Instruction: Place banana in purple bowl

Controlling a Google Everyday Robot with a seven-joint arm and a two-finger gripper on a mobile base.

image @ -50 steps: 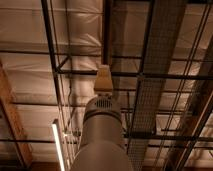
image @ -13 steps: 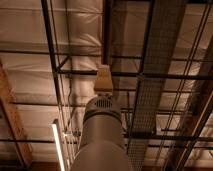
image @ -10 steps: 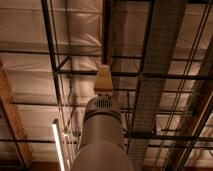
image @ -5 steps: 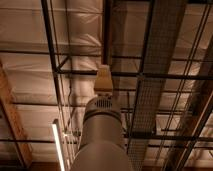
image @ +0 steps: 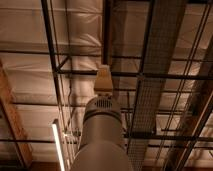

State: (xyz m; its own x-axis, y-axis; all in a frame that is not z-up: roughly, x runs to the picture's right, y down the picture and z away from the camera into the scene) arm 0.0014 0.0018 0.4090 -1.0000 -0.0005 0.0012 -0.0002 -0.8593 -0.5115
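Pointing up at ceiling trusses (image: 75, 72), one arm (image: 101, 135), one gripper (image: 104, 80); one strip light (image: 58, 147)

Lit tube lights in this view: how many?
1: a lit tube light at lower left, beside the arm that rises from the bottom edge toward the ceiling beams. The gripper is not in view; other lights may be hidden.

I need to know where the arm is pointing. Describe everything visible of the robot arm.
The arm rises from the bottom edge toward the ceiling, seen from below. It looks like a pale grey, smooth cylinder with a small vent grille near its upper end. A narrower tan link sits on top. The pincer is out of view. Nothing touches the arm; a lit tube hangs to its left.
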